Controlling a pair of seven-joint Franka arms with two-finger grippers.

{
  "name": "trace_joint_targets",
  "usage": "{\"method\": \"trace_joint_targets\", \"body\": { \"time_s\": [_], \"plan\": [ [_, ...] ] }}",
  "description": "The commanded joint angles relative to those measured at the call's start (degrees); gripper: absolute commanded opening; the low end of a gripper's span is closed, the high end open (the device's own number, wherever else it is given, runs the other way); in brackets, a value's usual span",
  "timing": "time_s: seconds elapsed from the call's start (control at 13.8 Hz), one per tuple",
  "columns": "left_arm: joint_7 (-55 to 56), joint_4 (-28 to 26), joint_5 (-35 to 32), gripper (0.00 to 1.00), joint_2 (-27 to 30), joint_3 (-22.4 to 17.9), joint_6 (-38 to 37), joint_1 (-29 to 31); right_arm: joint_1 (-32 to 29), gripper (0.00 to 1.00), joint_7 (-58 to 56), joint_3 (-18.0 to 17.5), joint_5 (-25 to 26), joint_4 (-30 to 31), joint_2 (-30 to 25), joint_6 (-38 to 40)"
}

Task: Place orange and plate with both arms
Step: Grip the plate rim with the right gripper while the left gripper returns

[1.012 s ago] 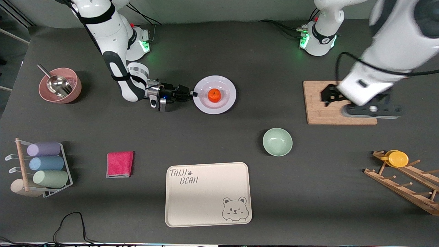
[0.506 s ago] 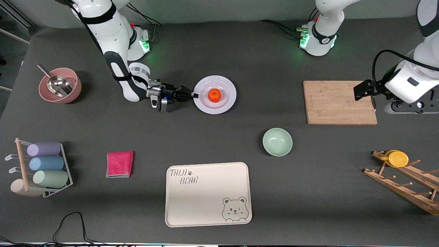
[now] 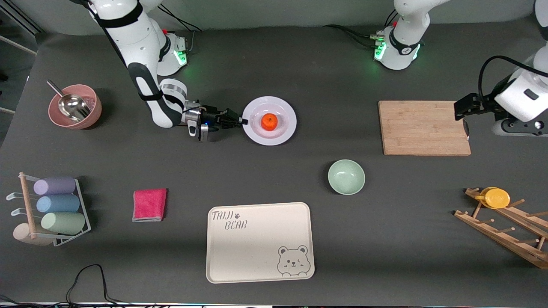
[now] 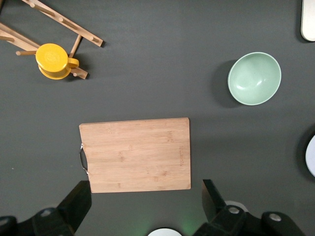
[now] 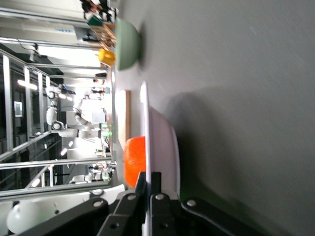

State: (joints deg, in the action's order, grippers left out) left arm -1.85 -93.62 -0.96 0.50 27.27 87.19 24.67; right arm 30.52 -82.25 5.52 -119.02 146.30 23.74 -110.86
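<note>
- Now the right gripper pinches the rim of the white plate, on the side toward the right arm's end of the table. Its fingers are squeezed tight on that thin edge.
- In the right wrist view the plate looks lifted a little off the dark table, with a shadow under it.
- The orange sits in the middle of the plate.
- The left gripper hangs in the air near the edge of the wooden cutting board, at the left arm's end of the table. Its fingers are spread wide and hold nothing.
- A mint-green bowl stands nearer to the front camera than the plate and the board.
- A cream bear tray lies nearer still.
- A pink cloth lies beside the tray, toward the right arm's end.
</note>
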Motion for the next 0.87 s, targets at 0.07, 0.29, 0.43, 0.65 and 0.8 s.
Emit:
{"method": "trace_joint_targets", "body": {
  "time_s": [0.07, 0.29, 0.43, 0.65, 0.8],
  "plan": [
    [-5.09, -2.0, 1.4, 1.0, 2.05, -13.34, -0.35, -10.05, -3.53, 0.0, 9.89, -0.25, 5.8, 1.97, -12.64, -0.32],
    [-5.09, -2.18, 1.31, 1.0, 2.14, -22.13, 0.0, -19.63, -5.46, 0.0, 16.4, -0.25, 9.84, 1.88, -18.36, -0.32],
    [-5.01, -2.18, 1.22, 1.0, 2.14, -27.51, 0.52, -25.88, -6.78, 0.0, 17.83, -0.16, 11.08, 1.1, -18.64, -0.32],
    [-5.01, -2.0, 0.79, 1.0, 2.14, -27.44, 1.05, -26.08, -7.66, 0.0, 17.92, 0.1, 11.26, -5.99, -12.7, -0.32],
    [-5.01, -2.18, 0.78, 1.0, 2.31, -27.44, 0.97, -25.91, -8.63, 0.0, 20.01, 0.19, 11.26, -14.25, -5.93, -0.32]
  ]
}}
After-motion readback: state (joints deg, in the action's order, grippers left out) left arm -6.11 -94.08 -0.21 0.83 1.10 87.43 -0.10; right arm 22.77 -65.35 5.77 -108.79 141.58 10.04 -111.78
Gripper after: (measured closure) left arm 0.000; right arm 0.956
